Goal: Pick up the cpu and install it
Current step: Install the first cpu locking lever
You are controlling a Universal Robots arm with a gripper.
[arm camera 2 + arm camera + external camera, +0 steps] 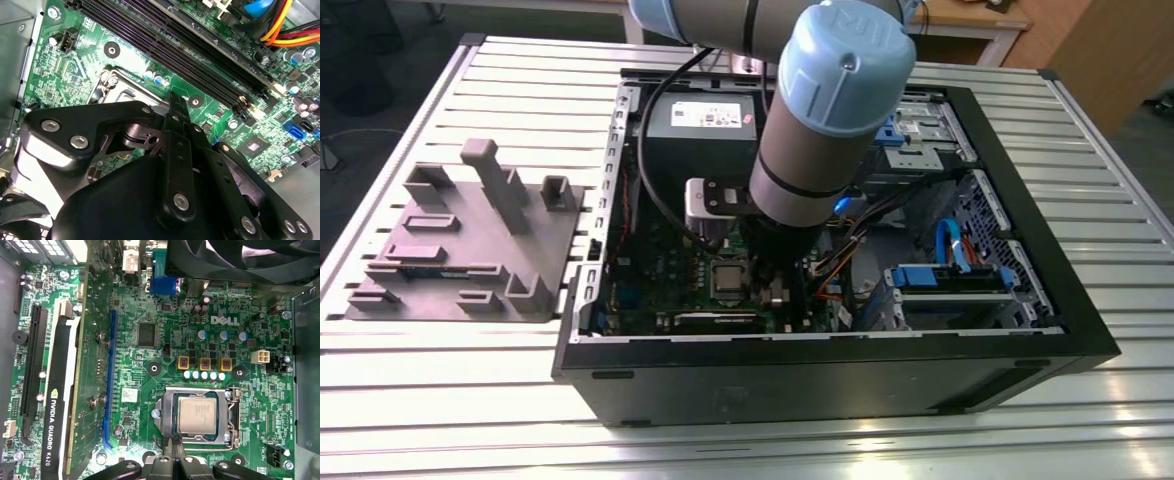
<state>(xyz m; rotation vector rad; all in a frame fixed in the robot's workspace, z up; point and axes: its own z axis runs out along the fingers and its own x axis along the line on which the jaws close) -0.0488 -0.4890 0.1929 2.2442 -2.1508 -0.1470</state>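
Gripper [174, 447] fingers pressed together, empty; cpu [197, 415] lies in the socket frame [231, 412] just beyond their tips. Seating stage, by appearance; any move demands frame clearance.

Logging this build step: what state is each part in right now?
cpu: lying flat in the socket, metal top up.
gripper: shut, empty, at the socket's edge.
computer case: side open.
memory slots: empty.
graphics card: plugged in.

Exterior view high above the open computer case [827, 385]; both wrist views close over its motherboard [170, 347] [90, 55].
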